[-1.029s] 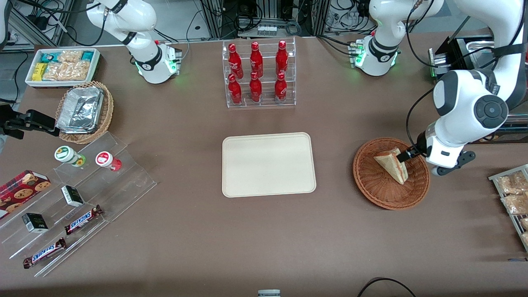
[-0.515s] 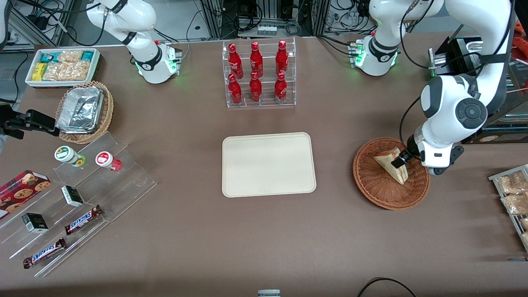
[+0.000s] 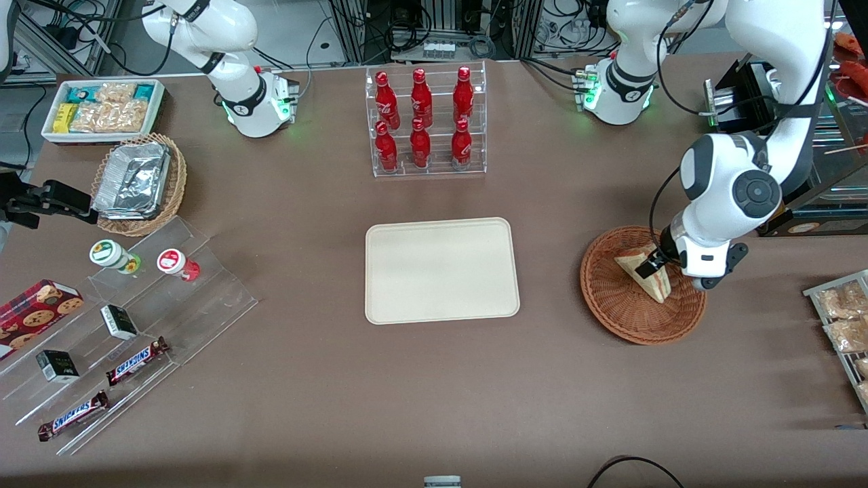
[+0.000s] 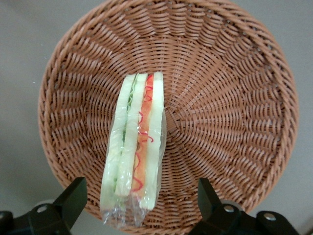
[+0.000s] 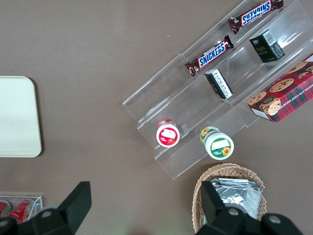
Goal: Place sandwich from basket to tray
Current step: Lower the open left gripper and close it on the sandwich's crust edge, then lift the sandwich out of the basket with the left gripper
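Tray [image 3: 442,270] sat mid-bench, nothing on it, well apart from the basket [image 3: 614,298], which lay toward the working arm's end. Sandwich [image 3: 643,271] was in the basket, standing on edge in clear film, filling edge up: lettuce-green and red layers between pale bread, plain in the wrist view [image 4: 133,147].

Claw [image 3: 656,261] hung over the basket just above the sandwich, spread wide. In the wrist view its fingers [image 4: 72,198] stood clear on both sides of the wedge, touching neither bread nor film. Nothing was gripped.

Handling, my read: light, soft, easily crushed. The film looked slick and loose at the near end, so a pinch on film alone would likely slip. Best hold is across the two flat bread faces, mid-wedge or toward the thick end, squeeze kept light. The thin point would fold. The current finger line already straddled those faces, so a straight descent and a gentle close looked right. Watch the wicker wall: a low finger could snag the weave.

Hard to tell:
- the wedge's lower edge, and whether it leaned on the basket floor or on the wall
- finger bases, cut off by the wrist frame
- from the front, the arm's wrist covered part of the basket rim and the claw's fingers merged with the sandwich top
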Tool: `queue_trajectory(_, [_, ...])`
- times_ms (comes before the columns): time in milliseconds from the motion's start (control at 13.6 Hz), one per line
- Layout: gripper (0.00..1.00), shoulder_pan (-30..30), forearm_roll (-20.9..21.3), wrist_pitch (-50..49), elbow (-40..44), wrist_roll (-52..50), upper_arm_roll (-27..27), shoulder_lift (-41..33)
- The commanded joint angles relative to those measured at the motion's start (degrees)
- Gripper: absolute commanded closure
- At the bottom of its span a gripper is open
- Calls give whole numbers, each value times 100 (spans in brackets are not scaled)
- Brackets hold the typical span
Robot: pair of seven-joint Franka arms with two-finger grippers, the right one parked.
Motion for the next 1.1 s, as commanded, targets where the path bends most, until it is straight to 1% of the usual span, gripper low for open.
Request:
queue_trajectory(0, [0, -12, 89, 441, -224, -135, 9, 135])
queue_trajectory(147, [0, -12, 89, 617, -321, -135, 9, 214])
queue_trajectory(221, [6, -12, 98, 670, -373, -135, 9, 215])
queue_trajectory(294, [30, -12, 98, 680, -409, -135, 17, 206])
queue_trajectory(368, [65, -12, 98, 680, -461, -135, 17, 171])
queue_trajectory(441, [90, -4, 107, 645, -514, -118, 17, 110])
queue_trajectory(515, [100, -4, 203, 592, -584, -109, 17, -13])
queue_trajectory(809, [100, -21, 598, -373, -471, -65, -52, -584])
queue_trajectory(1029, [100, -21, 617, -944, -85, -65, -605, -673])
